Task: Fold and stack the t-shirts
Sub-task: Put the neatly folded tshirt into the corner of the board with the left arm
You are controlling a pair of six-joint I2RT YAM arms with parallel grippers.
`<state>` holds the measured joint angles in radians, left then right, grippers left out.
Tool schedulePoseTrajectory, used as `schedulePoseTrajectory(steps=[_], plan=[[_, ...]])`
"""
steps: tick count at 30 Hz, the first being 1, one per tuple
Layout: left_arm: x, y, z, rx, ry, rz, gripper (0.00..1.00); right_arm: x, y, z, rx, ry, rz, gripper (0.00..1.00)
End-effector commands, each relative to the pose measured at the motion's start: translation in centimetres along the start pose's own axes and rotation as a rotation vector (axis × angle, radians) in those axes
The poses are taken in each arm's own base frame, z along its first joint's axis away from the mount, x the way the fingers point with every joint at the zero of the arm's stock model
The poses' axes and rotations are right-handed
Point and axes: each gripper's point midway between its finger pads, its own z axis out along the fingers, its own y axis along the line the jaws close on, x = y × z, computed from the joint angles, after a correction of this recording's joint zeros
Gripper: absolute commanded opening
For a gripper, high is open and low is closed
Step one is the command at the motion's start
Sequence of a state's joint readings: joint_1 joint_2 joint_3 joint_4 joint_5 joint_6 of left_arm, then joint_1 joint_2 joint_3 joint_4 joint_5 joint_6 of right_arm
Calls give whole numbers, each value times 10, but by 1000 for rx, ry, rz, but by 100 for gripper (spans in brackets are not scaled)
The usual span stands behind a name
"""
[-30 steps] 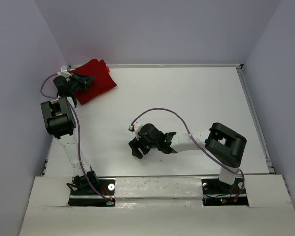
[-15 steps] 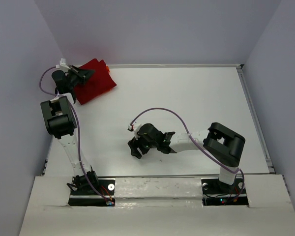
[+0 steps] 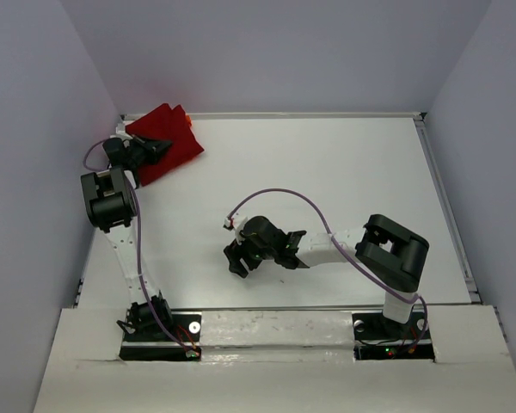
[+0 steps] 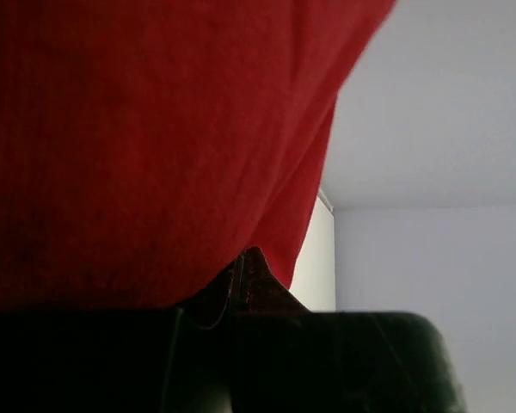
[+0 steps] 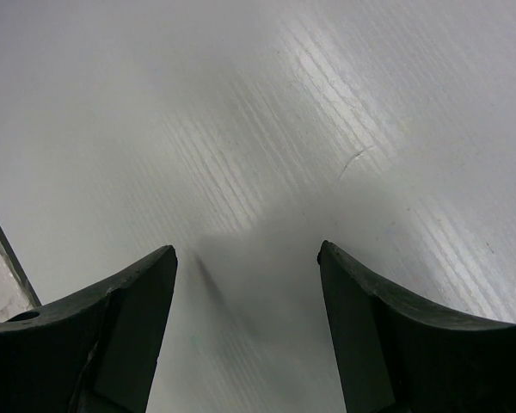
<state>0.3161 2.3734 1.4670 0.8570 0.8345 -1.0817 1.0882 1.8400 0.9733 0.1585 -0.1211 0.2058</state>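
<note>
So, quick status from my end: the red t-shirt [image 3: 174, 138] is bunched up in the far left corner of the table [image 3: 327, 172], right up against the back edge. The left gripper [image 3: 161, 148] sits on the shirt's near-left part, clamped tight with a fold of the red cloth pinched in it. On the left wrist camera the red fabric fills about half the frame. Only a small tuck of it runs down into the dark gripper parts at the bottom, so I can't really see how much cloth it has. The orange t-shirt [image 3: 187, 112] is just a sliver poking out at the far edge of the red one. The rest is hidden underneath, and I can't tell whether it's folded at all. From the top view the left gripper's own body covers the exact spot where it meets the shirt, which doesn't help. The right gripper [image 3: 235, 258] is well apart from both shirts, low over bare table toward the near middle, jaws spread wide with nothing between them. Its wrist camera shows only the two dark fingers [image 5: 103, 327] and white tabletop with a faint scratch [image 5: 353, 162]. A purple cable [image 3: 284, 194] loops above the right arm. Can't make out sleeves or a collar on either shirt.
</note>
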Motion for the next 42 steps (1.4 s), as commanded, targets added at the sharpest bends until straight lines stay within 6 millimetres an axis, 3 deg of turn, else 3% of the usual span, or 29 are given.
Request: schedulePoseTrajectory(steps=[1, 2, 3, 4, 5, 6, 7, 20, 23, 24, 26, 27, 29, 30, 32, 33, 35, 36, 37, 38, 39, 40, 42], plan=[[-10, -10, 4, -2, -4, 28, 0, 100, -13, -7, 49, 314, 41, 73], [-9, -8, 4, -1, 2, 27, 0, 100, -12, -7, 48, 313, 41, 73], [-10, -6, 5, -3, 2, 27, 10, 101, -12, -8, 48, 315, 42, 73], [-9, -7, 5, -2, 5, 28, 34, 100, -12, -8, 46, 314, 43, 73], [-10, -7, 6, -3, 1, 32, 69, 101, -12, -8, 46, 314, 43, 73], [-10, -8, 5, -2, 1, 34, 90, 101, -12, -9, 48, 313, 42, 73], [-10, -9, 5, 1, 1, 42, 99, 100, -12, -9, 46, 312, 42, 73], [-13, -36, 2, 51, 17, 68, 99, 99, -9, -9, 32, 309, 42, 73], [-19, -73, -3, 104, 4, 97, 99, 100, -9, -8, 30, 313, 44, 73], [-24, -98, -5, 138, -6, 130, 99, 100, -9, -8, 29, 314, 45, 73], [-28, -127, -7, 172, -21, 158, 99, 100, -9, -8, 29, 314, 45, 73], [-33, -157, -11, 211, -35, 193, 99, 100, -9, -8, 29, 313, 45, 73], [-34, -186, -14, 246, -44, 215, 99, 100, -9, -8, 32, 312, 46, 73], [-36, -210, -19, 273, -54, 244, 99, 101, -10, -8, 35, 313, 45, 73], [-34, -232, -22, 286, -63, 276, 99, 100, -11, -8, 43, 311, 46, 73], [-32, -251, -29, 301, -72, 308, 99, 100, -11, -8, 45, 311, 47, 73], [-28, -255, -31, 260, -85, 373, 99, 100, -12, -7, 50, 311, 48, 73], [-22, -272, -36, 256, -96, 421, 99, 100, -12, -7, 51, 308, 49, 73], [-23, -260, -35, 168, -117, 477, 99, 97, -12, -7, 52, 298, 50, 73], [-22, -261, -36, 133, -131, 518, 99, 95, -12, -7, 54, 292, 52, 73], [-12, -273, -38, 115, -138, 569, 99, 93, -12, -8, 57, 283, 55, 73], [-8, -262, -38, 35, -129, 636, 99, 90, -12, -10, 62, 271, 64, 73], [-8, -270, -45, -52, -207, 722, 99, 75, -9, -9, 57, 219, 66, 73]])
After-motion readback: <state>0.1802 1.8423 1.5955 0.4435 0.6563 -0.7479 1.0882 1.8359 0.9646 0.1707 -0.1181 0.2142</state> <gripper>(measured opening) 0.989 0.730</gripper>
